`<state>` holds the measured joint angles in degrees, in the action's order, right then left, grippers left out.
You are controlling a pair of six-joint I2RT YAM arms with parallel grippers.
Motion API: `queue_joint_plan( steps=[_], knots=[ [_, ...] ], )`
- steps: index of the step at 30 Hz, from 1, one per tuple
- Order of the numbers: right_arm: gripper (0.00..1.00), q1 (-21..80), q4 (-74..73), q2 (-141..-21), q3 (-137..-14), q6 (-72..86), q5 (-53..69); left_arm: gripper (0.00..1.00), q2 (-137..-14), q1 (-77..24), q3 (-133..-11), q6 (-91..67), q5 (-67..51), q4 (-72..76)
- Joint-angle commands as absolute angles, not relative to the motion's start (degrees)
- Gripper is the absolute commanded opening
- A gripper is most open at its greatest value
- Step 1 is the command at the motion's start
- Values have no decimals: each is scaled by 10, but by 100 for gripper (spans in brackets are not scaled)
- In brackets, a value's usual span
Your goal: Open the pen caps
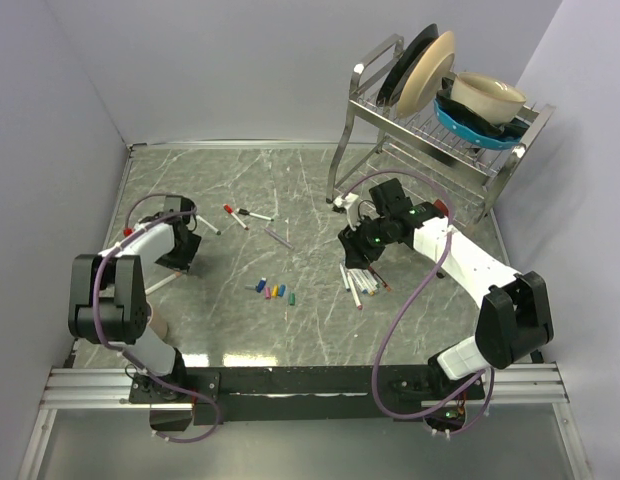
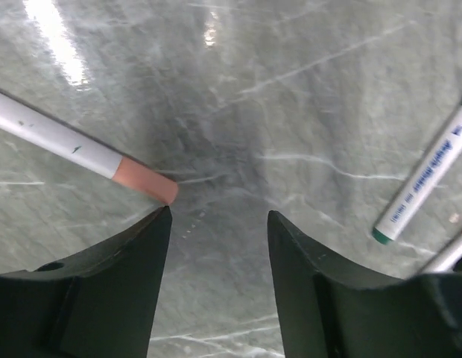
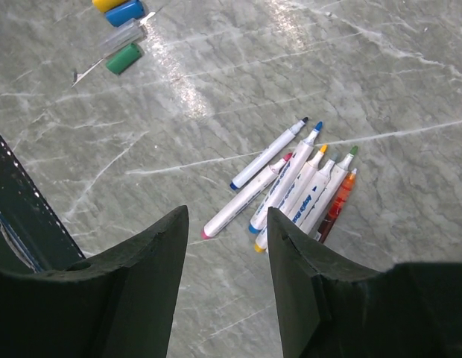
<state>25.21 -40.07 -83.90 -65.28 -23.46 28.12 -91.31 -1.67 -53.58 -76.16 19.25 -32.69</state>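
Several loose pen caps (image 1: pixel 275 292) lie in a row at the table's middle; the right wrist view shows a blue (image 3: pixel 125 13) and a green one (image 3: pixel 124 58) of them. A white pen with a pink cap (image 2: pixel 145 181) lies just off the left fingertip of my left gripper (image 2: pixel 218 212), which is open and holds nothing. In the top view that gripper (image 1: pixel 180 262) hangs over the pen (image 1: pixel 162 285). My right gripper (image 3: pixel 227 211) is open and empty above a pile of uncapped pens (image 3: pixel 290 186), also seen from above (image 1: pixel 362 283).
Two capped pens (image 1: pixel 245 214) and a clear barrel (image 1: pixel 278 237) lie behind the caps. A green-ended pen (image 2: pixel 425 179) lies right of my left gripper. A metal dish rack (image 1: pixel 430 110) with plates and bowls stands at the back right. Walls close the table's left and back.
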Motion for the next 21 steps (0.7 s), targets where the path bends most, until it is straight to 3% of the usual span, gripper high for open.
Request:
queue_joint_plan(
  steps=[1, 17, 21],
  knots=[
    [54, 259, -400, -816, -650, -243, 292, 62, -917, -9, -555, -782, 195, -360],
    [55, 267, -401, -825, -649, -246, 286, 86, -899, 70, -525, -773, 175, -360],
    [56, 267, -399, -825, -649, -246, 285, 85, -905, 96, -520, -775, 163, -355]
  ],
)
